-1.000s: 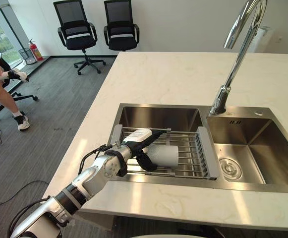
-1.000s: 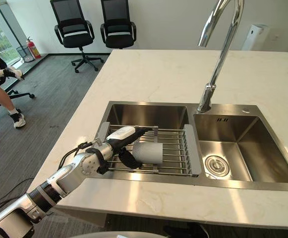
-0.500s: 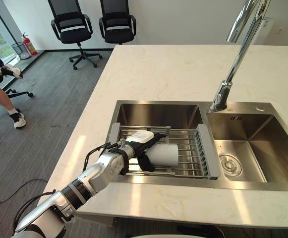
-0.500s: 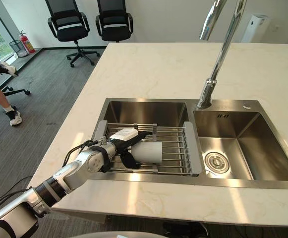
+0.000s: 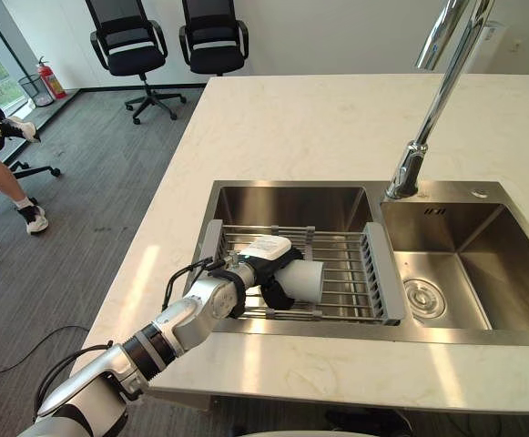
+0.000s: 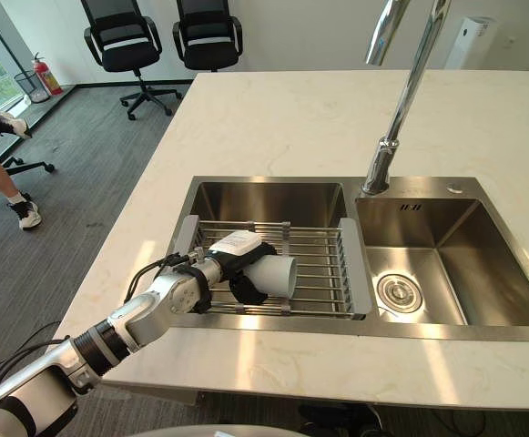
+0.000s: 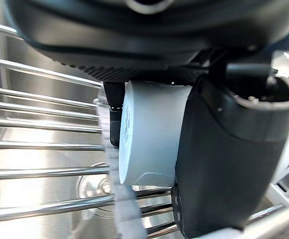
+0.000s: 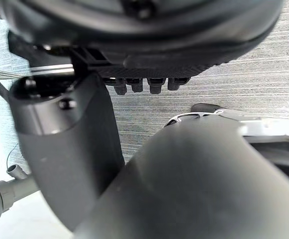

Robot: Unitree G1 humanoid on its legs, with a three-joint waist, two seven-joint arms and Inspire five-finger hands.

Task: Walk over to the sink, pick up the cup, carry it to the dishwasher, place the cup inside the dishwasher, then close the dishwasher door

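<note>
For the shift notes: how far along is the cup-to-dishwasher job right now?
Done: the robot stands at the sink. In hand: the left hand has its fingers curled round the cup, which lies on its side over the rack. Left: lifting it, carrying it off, loading the dishwasher, closing its door. The right hand hangs over the floor.

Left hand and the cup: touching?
Touching. The left wrist view shows the thumb of the left hand flat against the cup, with fingers curled round its far side.
</note>
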